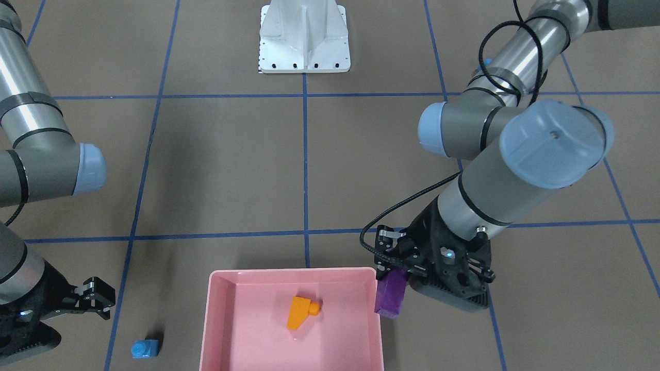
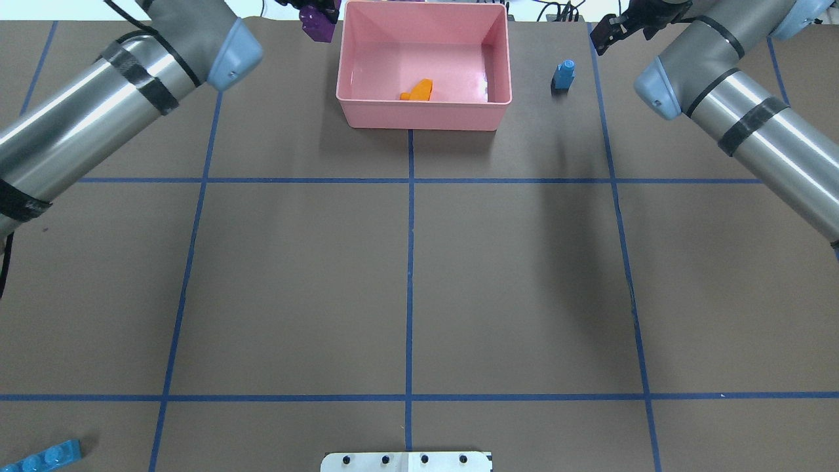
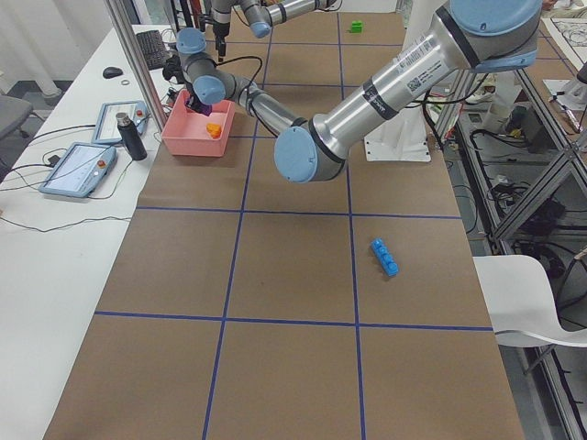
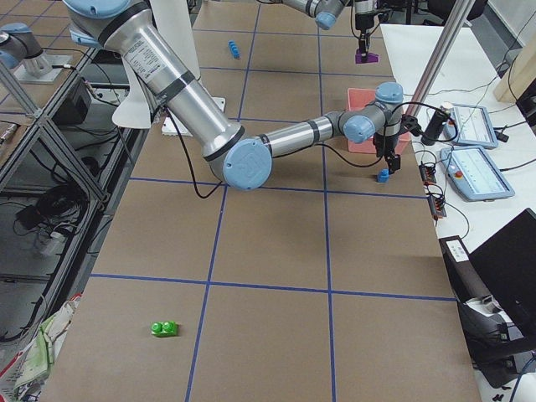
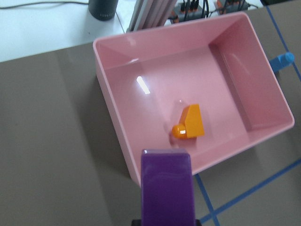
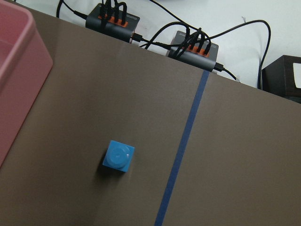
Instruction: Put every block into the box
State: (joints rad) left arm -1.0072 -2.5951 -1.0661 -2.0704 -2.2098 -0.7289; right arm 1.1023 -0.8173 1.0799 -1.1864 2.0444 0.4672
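purple brick (image 1: 390, 299) in left jaws near box (image 1: 218, 319)

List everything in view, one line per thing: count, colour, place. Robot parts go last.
box: one, pink, at the table's far edge from the robot.
orange sloped brick: one, lying inside the box.
purple sloped brick: one, held just outside the box's rim.
one-stud brick: one, light blue, on the table beside the box, robot's right.
four-stud brick: one, light blue, on the table at the robot's left, far from the box.
two-stud brick: one, green, on the table far out on the robot's right.
base plate: one, white, at the robot's edge.
tablets: two, on the side desk.
left gripper: shut on the purple sloped brick.
right gripper: open, near the one-stud brick.
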